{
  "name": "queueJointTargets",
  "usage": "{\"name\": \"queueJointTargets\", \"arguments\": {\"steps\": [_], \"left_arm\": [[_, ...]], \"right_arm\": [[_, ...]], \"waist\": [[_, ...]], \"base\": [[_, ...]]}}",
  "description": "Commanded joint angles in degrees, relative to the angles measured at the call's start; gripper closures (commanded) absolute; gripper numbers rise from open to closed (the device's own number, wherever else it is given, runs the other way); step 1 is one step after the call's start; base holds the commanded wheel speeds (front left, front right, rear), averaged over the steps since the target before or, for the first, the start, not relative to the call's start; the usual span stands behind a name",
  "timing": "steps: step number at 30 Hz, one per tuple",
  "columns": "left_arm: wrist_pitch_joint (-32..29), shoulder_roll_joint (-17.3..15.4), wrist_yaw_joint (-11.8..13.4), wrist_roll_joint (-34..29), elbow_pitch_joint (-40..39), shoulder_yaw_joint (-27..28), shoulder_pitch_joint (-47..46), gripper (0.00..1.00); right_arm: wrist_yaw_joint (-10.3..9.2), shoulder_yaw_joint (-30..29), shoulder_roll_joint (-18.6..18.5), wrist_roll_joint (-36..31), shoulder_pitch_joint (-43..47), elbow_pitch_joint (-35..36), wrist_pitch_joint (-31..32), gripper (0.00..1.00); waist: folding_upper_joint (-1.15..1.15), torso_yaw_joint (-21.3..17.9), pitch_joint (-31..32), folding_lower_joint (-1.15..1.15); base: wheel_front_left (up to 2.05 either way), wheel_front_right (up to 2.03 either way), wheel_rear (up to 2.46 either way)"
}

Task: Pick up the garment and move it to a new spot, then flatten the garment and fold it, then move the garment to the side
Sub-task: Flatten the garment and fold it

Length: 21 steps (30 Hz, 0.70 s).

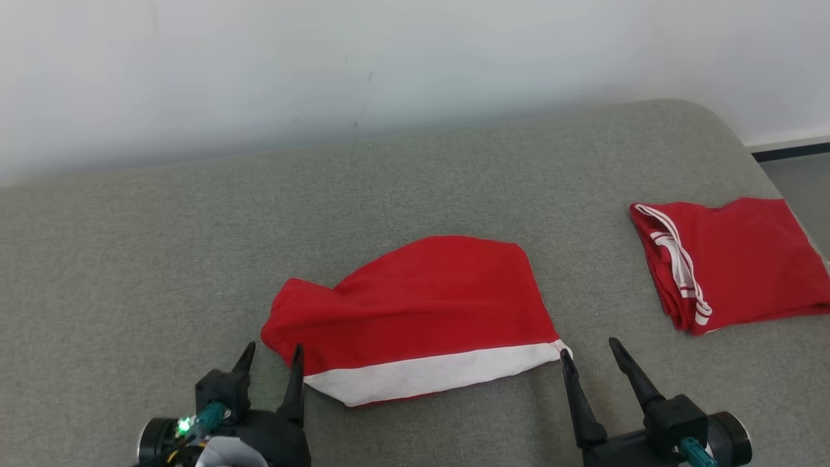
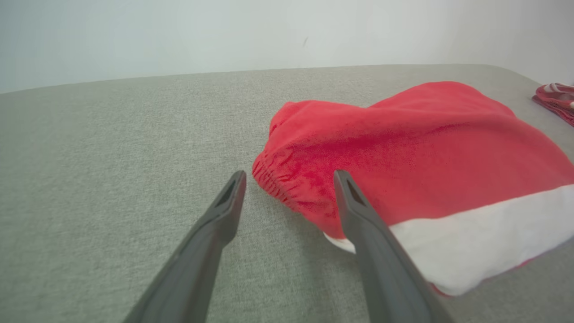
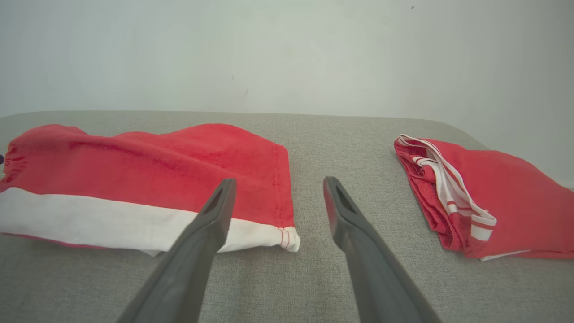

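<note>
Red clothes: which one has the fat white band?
The red garment in the middle, lying spread out. The folded garment on the right has only thin white stripes.

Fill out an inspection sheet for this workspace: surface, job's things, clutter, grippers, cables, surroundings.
Surface: grey fabric surface, flat, rounded far right corner.
Job's things: red garment with a white band along its near edge, lying mid-surface, partly flattened, its left end bunched.
Clutter: striped red garment, folded, at the right edge, apart from the first.
Grippers: left gripper open at the garment's near left corner, contact cannot be told; right gripper open just right of the near right corner, holding nothing.
Cables: short wiring at the left wrist, a teal connector on each wrist.
Surroundings: white wall behind; a strip of floor at far right.
</note>
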<state>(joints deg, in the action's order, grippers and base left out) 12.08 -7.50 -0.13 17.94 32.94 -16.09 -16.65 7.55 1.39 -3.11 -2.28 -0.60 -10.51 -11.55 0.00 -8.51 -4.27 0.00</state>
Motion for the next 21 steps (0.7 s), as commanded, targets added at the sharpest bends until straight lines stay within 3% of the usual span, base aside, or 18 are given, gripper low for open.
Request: {"name": "queueJointTargets", "arguments": {"steps": [1, 11, 18, 19, 21], "left_arm": [[-0.2, -0.1, -0.4, -0.3, 0.4, -0.2, -0.8, 0.00], [-3.0, -5.1, -2.0, -10.1, 6.1, -8.5, -9.4, 0.00], [-4.4, -6.0, -3.8, -9.4, 7.5, -9.3, -12.0, 0.03], [-4.7, -5.8, -3.7, -9.2, 7.7, -9.2, -12.5, 0.59], [-5.4, -5.7, -3.9, -8.8, 8.2, -9.3, -13.2, 1.00]], "right_arm": [[-0.16, 0.2, -0.2, -0.3, -0.7, 0.2, 0.1, 0.00], [-0.15, 0.5, -0.2, 0.0, -1.1, 0.3, -0.4, 0.00], [-0.15, 0.6, 0.0, 0.4, -1.1, -0.2, -0.7, 0.00], [-0.15, 0.6, 0.0, 0.4, -1.2, -0.2, -0.7, 0.00], [-0.15, 0.7, 0.1, 0.2, -1.4, -0.1, -0.7, 0.00]], "waist": [[0.00, -0.6, -0.6, 0.00], [0.00, -1.6, -1.3, 0.00], [0.00, -1.7, -1.4, 0.00], [0.00, -1.7, -1.5, 0.00], [0.00, -1.8, -1.6, 0.00]], "base": [[0.00, 0.00, 0.00], [0.00, 0.00, 0.00], [0.00, 0.00, 0.00], [0.00, 0.00, 0.00], [0.00, 0.00, 0.00]]}}
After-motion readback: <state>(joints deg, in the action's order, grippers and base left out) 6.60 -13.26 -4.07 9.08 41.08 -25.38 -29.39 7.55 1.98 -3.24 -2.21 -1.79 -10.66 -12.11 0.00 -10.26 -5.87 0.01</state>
